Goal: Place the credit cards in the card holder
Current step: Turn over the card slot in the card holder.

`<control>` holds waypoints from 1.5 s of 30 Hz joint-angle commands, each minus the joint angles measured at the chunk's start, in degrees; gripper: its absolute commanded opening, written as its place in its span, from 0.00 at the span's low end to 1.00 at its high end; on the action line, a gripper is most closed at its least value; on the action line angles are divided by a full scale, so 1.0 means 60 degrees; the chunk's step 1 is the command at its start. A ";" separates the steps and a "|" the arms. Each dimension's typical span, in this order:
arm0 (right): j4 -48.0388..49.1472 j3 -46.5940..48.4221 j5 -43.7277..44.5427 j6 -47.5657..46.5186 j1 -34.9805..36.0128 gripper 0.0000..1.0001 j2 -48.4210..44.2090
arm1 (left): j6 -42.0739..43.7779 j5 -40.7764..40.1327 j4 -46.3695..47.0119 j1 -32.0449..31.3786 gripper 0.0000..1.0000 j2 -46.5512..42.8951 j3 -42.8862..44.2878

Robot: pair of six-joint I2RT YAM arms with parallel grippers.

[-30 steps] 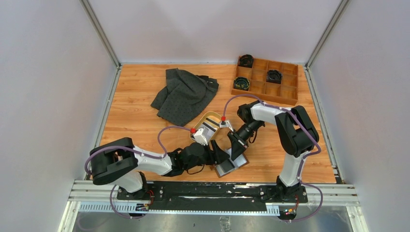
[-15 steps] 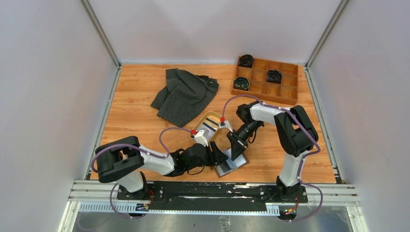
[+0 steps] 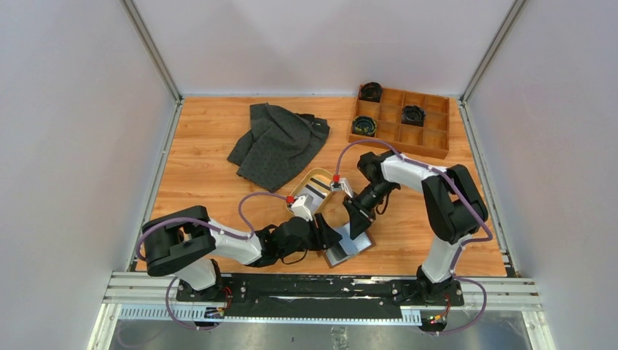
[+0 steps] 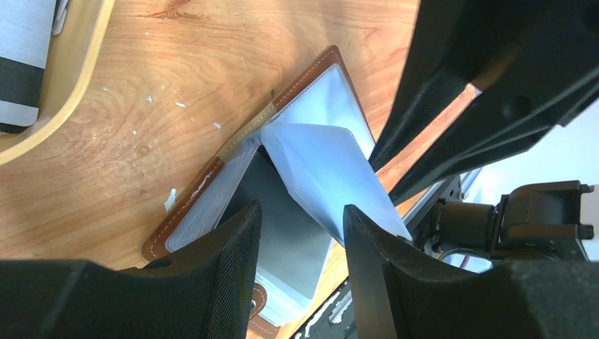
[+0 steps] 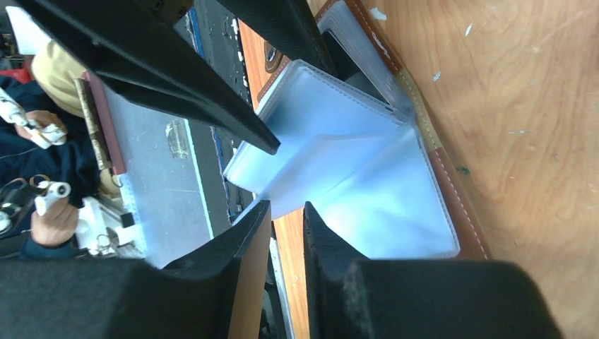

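L gripper: fingers spread abt halfway, hanging low over the open card holder, one on each side of a dark card lying in the near stack of clear sleeves. We see nothing pinched. The card's edges run under the fingers, so prob L is there to nudge or steady it, not carry it

R gripper: fingers nearly together, narrow gap, w/ the free edge of one clear sleeve reaching toward that gap. The sleeve stands up off the rest like a turned page, which we read as R keeping a pocket open for L, but whether R actually bites the plastic we can't tell

The holder lies flat on the table near the front edge, btwn the two grippers and just beside the oval tray

Containers:
- tray: at least one striped card, black & white; more under it, can't tell, so we judge the job partway
- holder: the dark card, no other card we can make out in the sleeves
- wooden compartment box, far R: black coiled bits in a few cells
- grey cloth, crumpled at the back, close beside the oval tray
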 commanded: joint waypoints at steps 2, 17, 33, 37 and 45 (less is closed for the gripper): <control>0.0074 -0.0261 0.0590 -0.0208 -0.0023 0.31 -0.1125 | 0.0136 -0.0201 0.0135 -0.0073 0.50 -0.0185 -0.0110; 0.0796 -0.1149 0.0840 -0.1348 -0.0037 0.36 -0.4121 | 0.0343 -0.0228 0.0165 -0.0048 0.50 -0.0404 -0.0286; 0.2027 -0.3799 -0.0570 -0.5489 0.0160 0.59 -0.6187 | 0.0390 -0.0186 0.0397 -0.0037 0.50 -0.0404 -0.0432; 0.2530 -0.3948 -0.0181 -0.5123 0.0720 0.61 -0.6078 | 0.0386 -0.0153 0.0457 -0.0046 0.50 -0.0382 -0.0432; 0.3852 -0.3927 0.1429 -0.3689 0.1772 0.65 -0.5440 | 0.0345 -0.0153 0.0621 -0.0044 0.50 -0.0343 -0.0527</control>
